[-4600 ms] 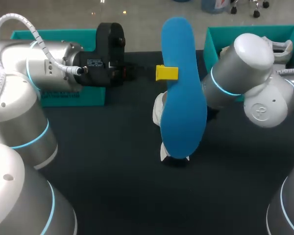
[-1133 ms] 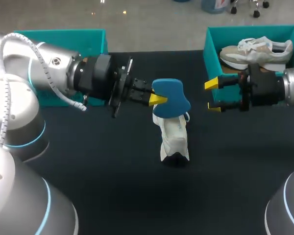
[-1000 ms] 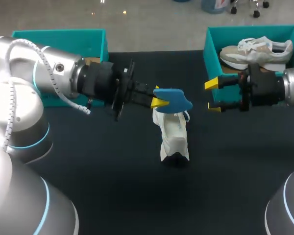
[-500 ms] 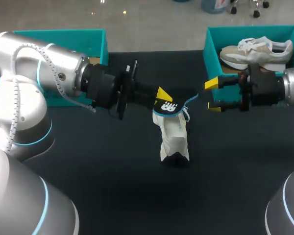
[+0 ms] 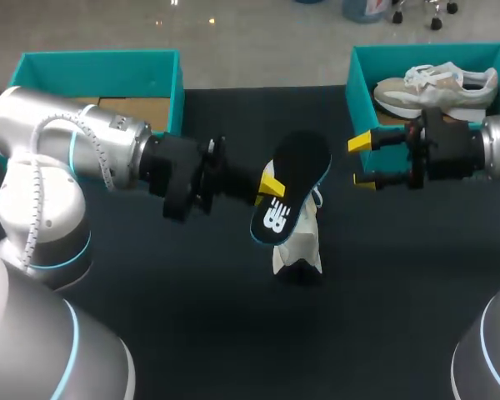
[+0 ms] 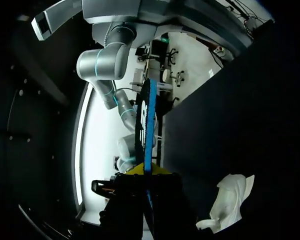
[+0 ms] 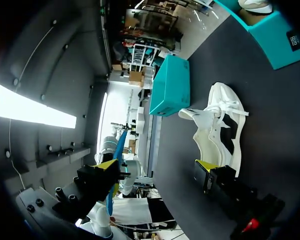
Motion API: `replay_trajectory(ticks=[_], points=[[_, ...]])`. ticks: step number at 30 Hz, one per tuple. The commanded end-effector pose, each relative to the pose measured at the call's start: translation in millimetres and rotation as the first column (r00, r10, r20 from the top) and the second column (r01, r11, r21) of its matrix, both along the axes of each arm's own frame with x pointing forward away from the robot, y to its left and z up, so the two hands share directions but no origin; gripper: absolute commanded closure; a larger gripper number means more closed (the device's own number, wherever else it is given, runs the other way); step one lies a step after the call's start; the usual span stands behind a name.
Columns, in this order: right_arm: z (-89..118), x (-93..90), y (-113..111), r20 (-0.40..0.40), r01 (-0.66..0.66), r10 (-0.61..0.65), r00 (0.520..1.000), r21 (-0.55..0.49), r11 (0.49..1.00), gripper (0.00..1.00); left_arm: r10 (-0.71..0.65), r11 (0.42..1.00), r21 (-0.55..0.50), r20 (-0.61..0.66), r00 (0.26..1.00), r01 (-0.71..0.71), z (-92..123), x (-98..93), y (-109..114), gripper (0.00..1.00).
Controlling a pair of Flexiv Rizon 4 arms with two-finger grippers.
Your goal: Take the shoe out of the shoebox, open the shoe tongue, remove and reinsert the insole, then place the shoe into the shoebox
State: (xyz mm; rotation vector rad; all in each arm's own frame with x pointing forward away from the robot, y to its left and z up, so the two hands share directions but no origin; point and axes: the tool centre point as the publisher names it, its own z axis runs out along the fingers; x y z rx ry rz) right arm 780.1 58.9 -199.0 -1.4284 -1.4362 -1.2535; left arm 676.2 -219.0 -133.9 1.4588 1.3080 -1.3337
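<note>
Left gripper (image 5: 267, 185) clamps insole (image 5: 290, 198) over shoe (image 5: 298, 242); right gripper (image 5: 362, 162) spread, empty, at right. Advice: point insole toe into opening, slide flat, brace shoe.

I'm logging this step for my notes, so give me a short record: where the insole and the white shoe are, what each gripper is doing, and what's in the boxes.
insole: out of the shoe, held tilted above it, dark side up
white shoe: on the table, near its middle
left gripper: shut on insole
right gripper: open, empty, beside right shoebox
right shoebox: holds a second shoe
left shoebox: no shoe visible inside
</note>
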Motion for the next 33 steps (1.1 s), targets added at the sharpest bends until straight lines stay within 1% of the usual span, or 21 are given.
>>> replay_trajectory(ticks=[1, 3, 7, 10, 14, 16, 19, 21, 24, 27, 28, 30, 32, 33], points=[[7, -2.3, -2, 0.003, 0.007, -0.007, 1.000, -0.011, 1.000, 0.00, 0.031, 1.000, 0.001, 0.015, 0.999, -0.031, -11, -2.2, 0, 1.00], [10, -2.4, -3, 0.007, 0.014, -0.014, 1.000, -0.011, 1.000, 0.00, 0.050, 0.999, 0.000, 0.010, 0.999, -0.050, -16, -0.9, 0, 1.00], [16, -2.7, 2, 0.011, 0.009, -0.009, 1.000, 0.011, 1.000, 0.00, 0.068, 0.997, 0.017, 0.081, 0.994, -0.070, -29, 5.8, -4, 1.00], [17, -3.8, 10, 0.000, -0.020, 0.020, 1.000, 0.015, 1.000, 0.00, 0.092, 0.996, 0.001, 0.102, 0.991, -0.092, -35, 12.5, -12, 1.00], [15, -5.7, 20, -0.016, -0.042, 0.042, 0.999, 0.026, 0.999, 0.00, 0.101, 0.995, -0.021, 0.110, 0.989, -0.099, -38, 19.7, -25, 1.00], [14, -6.8, 23, -0.024, -0.044, 0.045, 0.999, 0.033, 0.998, 0.13, 0.106, 0.994, -0.028, 0.112, 0.988, -0.103, -39, 23.5, -31, 1.00], [13, -9.8, 28, -0.032, -0.051, 0.053, 0.998, 0.046, 0.998, 0.27, 0.132, 0.991, -0.037, 0.128, 0.983, -0.128, -42, 29.7, -39, 1.00], [13, -11.6, 30, -0.037, -0.053, 0.055, 0.998, 0.050, 0.997, 0.30, 0.154, 0.988, -0.044, 0.125, 0.980, -0.150, -44, 34.1, -44, 1.00], [13, -13.6, 34, -0.040, -0.059, 0.061, 0.997, 0.058, 0.997, 0.27, 0.187, 0.982, -0.050, 0.133, 0.973, -0.182, -46, 39.0, -50, 1.00], [12, -14.4, 37, -0.043, -0.065, 0.068, 0.997, 0.065, 0.996, 0.29, 0.202, 0.979, -0.053, 0.135, 0.970, -0.197, -47, 40.4, -55, 1.00], [12, -14.4, 38, -0.044, -0.066, 0.069, 0.997, 0.066, 0.996, 0.31, 0.207, 0.978, -0.054, 0.135, 0.969, -0.202, -48, 40.3, -56, 1.00], [12, -13.8, 38, -0.044, -0.067, 0.070, 0.997, 0.069, 0.995, 0.39, 0.211, 0.977, -0.054, 0.136, 0.968, -0.205, -49, 39.6, -57, 1.00], [12, -12.6, 39, -0.043, -0.061, 0.064, 0.997, 0.073, 0.995, 0.50, 0.221, 0.975, -0.056, 0.137, 0.966, -0.215, -49, 39.7, -58, 1.00], [12, -12.2, 39, -0.043, -0.061, 0.064, 0.997, 0.075, 0.995, 0.51, 0.233, 0.972, -0.057, 0.145, 0.962, -0.227, -50, 40.0, -59, 1.00]])
